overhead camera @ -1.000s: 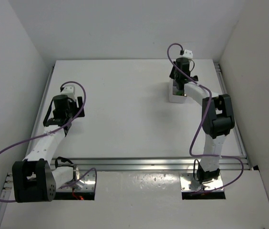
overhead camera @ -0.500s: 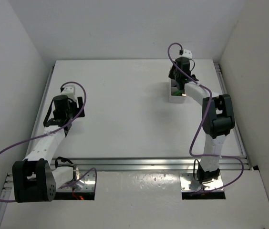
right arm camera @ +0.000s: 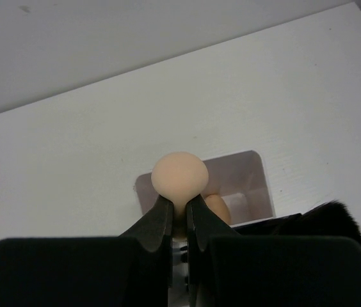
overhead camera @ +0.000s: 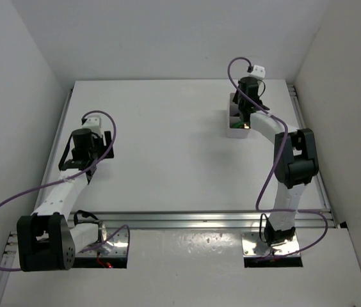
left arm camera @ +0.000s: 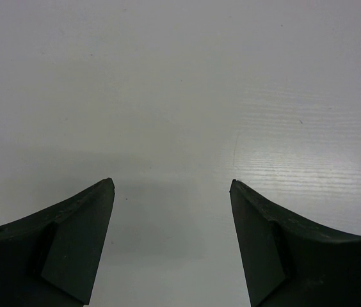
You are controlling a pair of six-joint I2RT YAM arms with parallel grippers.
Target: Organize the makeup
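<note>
My right gripper [right arm camera: 178, 206] is shut on a peach egg-shaped sponge [right arm camera: 178, 177] and holds it just above the far compartment of the white box [right arm camera: 257, 167]. A second peach sponge [right arm camera: 217, 207] lies in that compartment. A black brush head [right arm camera: 324, 216] shows at the right edge of my right fingers. In the top view the right gripper [overhead camera: 243, 105] hangs over the box [overhead camera: 237, 131] at the back right. My left gripper [left arm camera: 171, 192] is open and empty over bare table, at the left in the top view [overhead camera: 84, 150]. A green item and a shiny one show in the near compartment.
The white table [overhead camera: 168, 147] is walled by white panels at the back and sides. A metal rail [overhead camera: 200, 219] runs along the near edge. Purple cables loop from both arms.
My right gripper has shifted slightly right and back over the box, with the sponge still in it. The left arm has not moved.
</note>
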